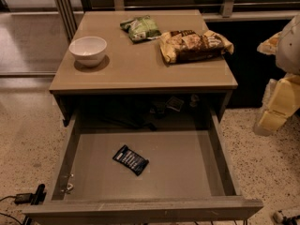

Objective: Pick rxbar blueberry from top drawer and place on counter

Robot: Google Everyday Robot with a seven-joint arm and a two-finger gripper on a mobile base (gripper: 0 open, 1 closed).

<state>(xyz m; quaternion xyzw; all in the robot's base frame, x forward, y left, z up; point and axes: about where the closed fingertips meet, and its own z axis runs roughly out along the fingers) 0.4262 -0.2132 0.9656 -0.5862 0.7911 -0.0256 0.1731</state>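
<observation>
Fingers of the gripper (277, 108), pale and blocky at the view's right edge: released, not clenched. Your rxbar blueberry (131, 160), a flat dark wrapper, lies askew on the grey floor of the open top drawer (219, 161), below the glossy tan surface (140, 64).
</observation>
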